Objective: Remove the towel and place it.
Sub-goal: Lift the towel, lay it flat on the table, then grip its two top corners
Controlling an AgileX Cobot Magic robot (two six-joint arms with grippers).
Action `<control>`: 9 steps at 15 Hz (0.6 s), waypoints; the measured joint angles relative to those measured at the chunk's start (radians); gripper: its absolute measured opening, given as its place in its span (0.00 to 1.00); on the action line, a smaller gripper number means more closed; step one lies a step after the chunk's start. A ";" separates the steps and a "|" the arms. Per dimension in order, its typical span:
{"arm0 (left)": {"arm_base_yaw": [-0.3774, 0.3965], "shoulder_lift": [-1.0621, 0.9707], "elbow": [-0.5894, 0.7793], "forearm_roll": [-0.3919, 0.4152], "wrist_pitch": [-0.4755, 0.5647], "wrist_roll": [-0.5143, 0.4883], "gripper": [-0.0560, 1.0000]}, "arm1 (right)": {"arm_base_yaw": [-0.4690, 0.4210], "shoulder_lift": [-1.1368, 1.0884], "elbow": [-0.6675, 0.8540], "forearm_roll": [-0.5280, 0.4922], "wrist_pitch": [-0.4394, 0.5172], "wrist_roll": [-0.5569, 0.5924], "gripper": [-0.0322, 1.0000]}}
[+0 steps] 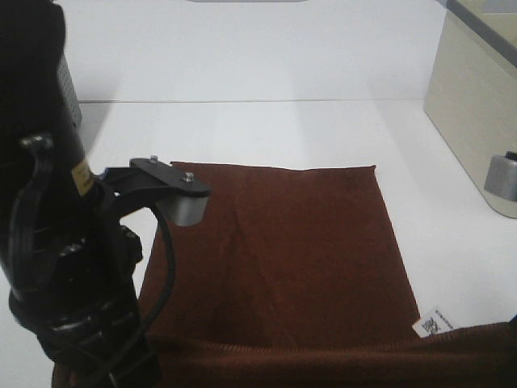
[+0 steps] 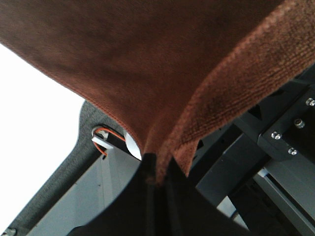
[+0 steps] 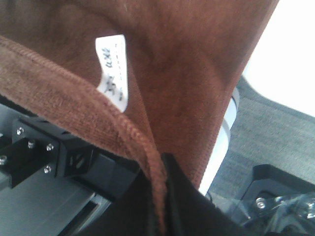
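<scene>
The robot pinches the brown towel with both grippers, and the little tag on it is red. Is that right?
Not quite. The tag is white, not red, as the right wrist view shows. The rest is right: the towel is brown, and the left gripper and the right gripper each pinch an edge of it.

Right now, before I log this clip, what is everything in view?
towel: one, dark brown, spread on the table, near edge raised
tag: one, white, on the towel's near right edge
table: one, white, under the towel
box: one, beige, at the far right
cylinder: one, grey, at the right edge in front of the box; unclear what it belongs to
floor: grey, visible in the wrist views
left arm: one, black, left of the towel
left gripper: one, black, shut on the towel's corner
right gripper: one, black, shut on the towel's edge near the tag
</scene>
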 joint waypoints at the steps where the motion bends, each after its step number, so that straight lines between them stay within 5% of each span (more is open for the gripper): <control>1: -0.014 0.024 0.000 -0.015 0.000 0.000 0.05 | 0.000 0.019 0.025 0.023 0.000 -0.026 0.04; 9: -0.048 0.182 0.000 -0.108 -0.014 -0.003 0.05 | 0.000 0.246 0.072 0.140 -0.086 -0.198 0.04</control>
